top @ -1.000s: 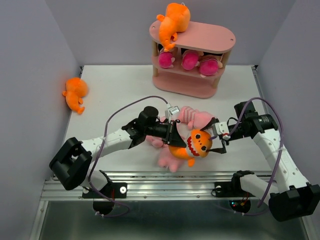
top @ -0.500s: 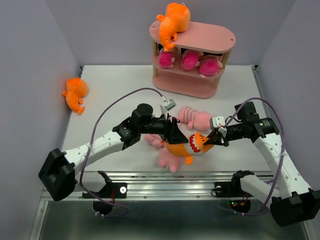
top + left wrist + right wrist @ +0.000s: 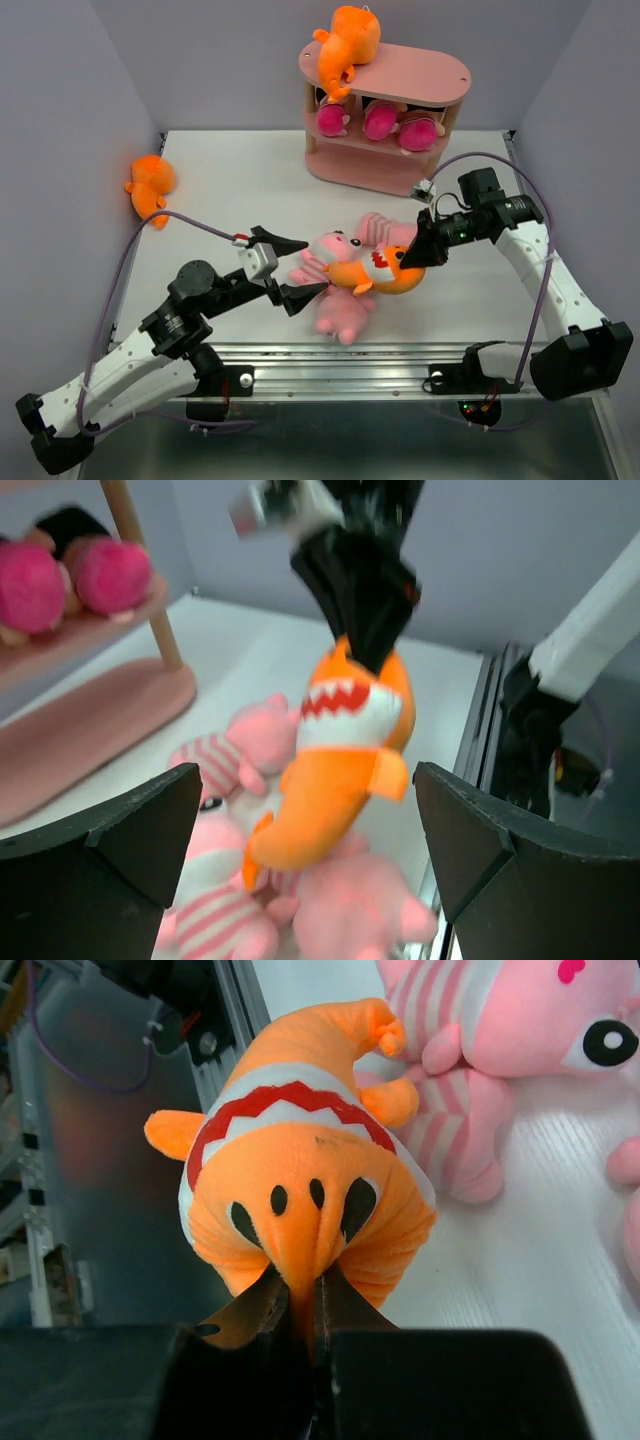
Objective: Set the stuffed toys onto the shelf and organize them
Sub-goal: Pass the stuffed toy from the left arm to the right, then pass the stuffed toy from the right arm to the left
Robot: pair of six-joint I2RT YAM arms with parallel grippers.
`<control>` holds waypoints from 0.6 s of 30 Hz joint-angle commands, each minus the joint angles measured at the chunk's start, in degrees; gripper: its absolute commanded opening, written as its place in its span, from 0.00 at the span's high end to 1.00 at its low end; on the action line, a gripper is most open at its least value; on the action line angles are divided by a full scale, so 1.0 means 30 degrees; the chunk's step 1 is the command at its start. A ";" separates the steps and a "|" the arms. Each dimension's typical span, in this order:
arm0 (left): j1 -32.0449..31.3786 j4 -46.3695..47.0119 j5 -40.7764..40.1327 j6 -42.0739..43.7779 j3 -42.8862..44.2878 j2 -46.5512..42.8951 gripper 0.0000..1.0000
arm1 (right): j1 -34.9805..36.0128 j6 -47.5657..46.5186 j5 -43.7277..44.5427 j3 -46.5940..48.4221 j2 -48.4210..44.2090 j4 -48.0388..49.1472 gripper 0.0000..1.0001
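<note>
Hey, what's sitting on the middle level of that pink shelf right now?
Three magenta dolls lie side by side on the middle tier of the shelf. Only their front ends show. The shelf's top covers the rest, so anything behind them cannot be seen.

In front of the pink shelf with pale wooden posts, an orange monster has a white band, a red zigzag mouth and black spots on its face, among pale pink pigs with deeper pink stripes, one with a black-and-white eye. Magenta dolls with black hair fill the shelf's middle tier. A second orange toy lies on its top, and a third orange toy lies left of the shelf on the white table.
</note>
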 commanded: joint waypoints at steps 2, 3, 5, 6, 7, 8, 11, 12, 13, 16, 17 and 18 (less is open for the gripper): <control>-0.0810 -0.1318 -0.1084 0.3916 -0.2445 -0.0231 0.01 | 0.0164 0.2807 -0.2631 0.3918 0.1631 -0.2210 0.99; -0.0898 -0.1202 -0.1084 0.4004 -0.2680 -0.0260 0.01 | 0.0164 0.2574 -0.2896 0.4357 0.1896 -0.2682 0.99; -0.1132 -0.1084 -0.1636 0.4412 -0.2975 -0.0086 0.01 | 0.0164 0.2135 -0.3045 0.5238 0.2395 -0.3502 0.99; -0.1220 -0.1084 -0.1786 0.4676 -0.3033 0.0031 0.01 | 0.0164 0.1900 -0.3190 0.5414 0.2483 -0.3797 0.99; -0.1308 -0.1055 -0.1990 0.4940 -0.3034 0.0119 0.01 | 0.0164 0.1724 -0.3308 0.5532 0.2571 -0.4003 0.99; -0.1367 -0.0822 -0.2485 0.5175 -0.3063 0.0236 0.01 | 0.0164 0.1403 -0.3454 0.5591 0.2630 -0.4208 0.99; -0.1397 -0.0296 -0.3044 0.6258 -0.3384 0.0296 0.01 | 0.0164 0.1283 -0.3514 0.5329 0.2543 -0.4327 0.99; -0.1397 -0.0061 -0.3192 0.6522 -0.3501 0.0325 0.01 | 0.0164 0.1196 -0.3514 0.5038 0.2427 -0.4298 0.99; -0.1426 0.0174 -0.3309 0.6873 -0.3705 0.0412 0.01 | 0.0164 0.1166 -0.3485 0.4890 0.2397 -0.4269 0.99; -0.1426 0.1083 -0.3370 0.7256 -0.3912 0.0734 0.01 | 0.0164 0.1078 -0.3485 0.4275 0.2192 -0.4123 0.99; -0.1426 0.1490 -0.3166 0.7431 -0.3913 0.1113 0.01 | 0.0164 0.1049 -0.3543 0.4215 0.2104 -0.4064 0.99; -0.1426 0.1698 -0.3077 0.7433 -0.3826 0.1377 0.01 | 0.0164 0.1020 -0.3659 0.4244 0.2103 -0.4122 0.99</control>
